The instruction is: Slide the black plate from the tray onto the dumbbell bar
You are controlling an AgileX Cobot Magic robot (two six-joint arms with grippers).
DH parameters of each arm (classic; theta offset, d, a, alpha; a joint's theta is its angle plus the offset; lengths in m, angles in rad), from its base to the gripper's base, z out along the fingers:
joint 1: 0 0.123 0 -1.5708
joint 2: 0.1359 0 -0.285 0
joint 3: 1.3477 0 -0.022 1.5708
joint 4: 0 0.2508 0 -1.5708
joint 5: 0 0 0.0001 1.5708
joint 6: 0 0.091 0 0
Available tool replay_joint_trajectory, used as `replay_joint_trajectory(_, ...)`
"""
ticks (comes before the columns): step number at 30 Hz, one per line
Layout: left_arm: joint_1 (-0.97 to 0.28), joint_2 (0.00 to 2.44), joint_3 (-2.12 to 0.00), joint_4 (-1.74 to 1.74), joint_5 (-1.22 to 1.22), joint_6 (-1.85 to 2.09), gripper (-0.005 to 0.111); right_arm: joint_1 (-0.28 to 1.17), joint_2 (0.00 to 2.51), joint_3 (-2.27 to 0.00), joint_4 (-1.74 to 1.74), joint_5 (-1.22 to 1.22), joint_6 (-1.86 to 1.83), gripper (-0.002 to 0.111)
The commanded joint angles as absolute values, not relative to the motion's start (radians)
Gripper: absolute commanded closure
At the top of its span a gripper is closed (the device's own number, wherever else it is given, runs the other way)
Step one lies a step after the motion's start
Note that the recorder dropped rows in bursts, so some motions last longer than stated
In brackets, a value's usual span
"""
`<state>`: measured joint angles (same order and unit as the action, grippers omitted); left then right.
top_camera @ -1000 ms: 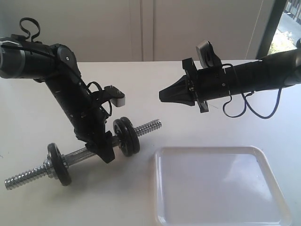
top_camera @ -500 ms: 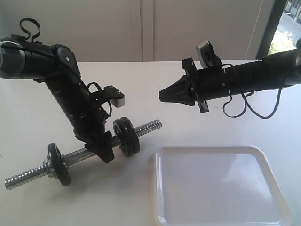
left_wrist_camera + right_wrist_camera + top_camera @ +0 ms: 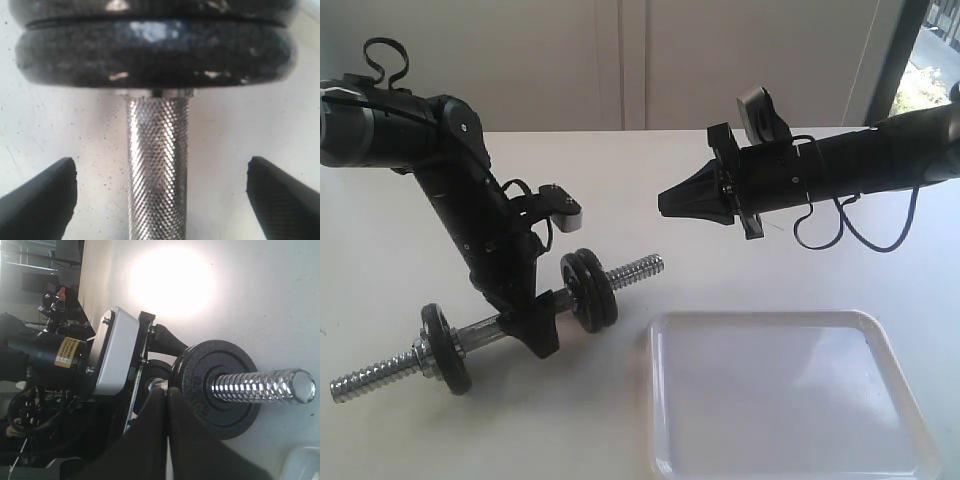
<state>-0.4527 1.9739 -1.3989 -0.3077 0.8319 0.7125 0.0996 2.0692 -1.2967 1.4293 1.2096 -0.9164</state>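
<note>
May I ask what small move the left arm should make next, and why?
Probably lift the left gripper straight up off the bar: its jaws stand open either side of it, the black plates sit on the bar, and the tray holds none.

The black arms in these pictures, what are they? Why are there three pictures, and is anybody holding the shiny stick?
They are two robot arms, each ending in a pincher called a gripper. The big picture comes from a camera looking at the whole white table. The other two come from little cameras on the arms' wrists, so they look very close up. On the table lie a dumbbell bar, which is your shiny stick, with black plates on it, and a white tray with nothing in it. The left gripper has its fingers wide open on either side of the bar, not touching it. The right gripper is shut, up in the air, holding nothing.
</note>
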Motion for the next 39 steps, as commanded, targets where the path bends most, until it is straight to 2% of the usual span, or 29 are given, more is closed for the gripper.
replay_joint_trajectory(1,-0.453,1.965,-1.393,-0.305,0.860,0.707,0.015,0.094,2.058,-1.305,1.438,1.221,-0.918,0.108)
replay_joint_trajectory(14,-0.451,1.872,-1.409,-0.240,0.924,0.646,0.018,0.094,2.058,-1.305,1.438,1.221,-0.918,0.108)
replay_joint_trajectory(16,-0.451,1.847,-1.409,-0.216,0.927,0.621,0.027,0.094,2.058,-1.305,1.438,1.221,-0.918,0.108)
replay_joint_trajectory(20,-0.451,1.778,-1.409,-0.201,0.956,0.593,0.059,0.094,2.053,-1.305,1.438,1.221,-0.918,0.108)
replay_joint_trajectory(23,-0.451,1.747,-1.409,-0.200,0.956,0.575,0.073,0.094,2.034,-1.305,1.415,1.221,-0.916,0.108)
replay_joint_trajectory(25,-0.451,1.721,-1.409,-0.200,0.956,0.575,0.088,0.094,1.999,-1.303,1.402,1.221,-0.916,0.108)
replay_joint_trajectory(29,-0.451,1.688,-1.409,-0.200,0.954,0.554,0.106,0.094,1.923,-1.303,1.353,1.221,-0.916,0.108)
replay_joint_trajectory(39,-0.451,1.606,-1.409,-0.188,0.929,0.396,0.107,0.094,1.704,-1.299,1.198,1.221,-0.851,0.108)
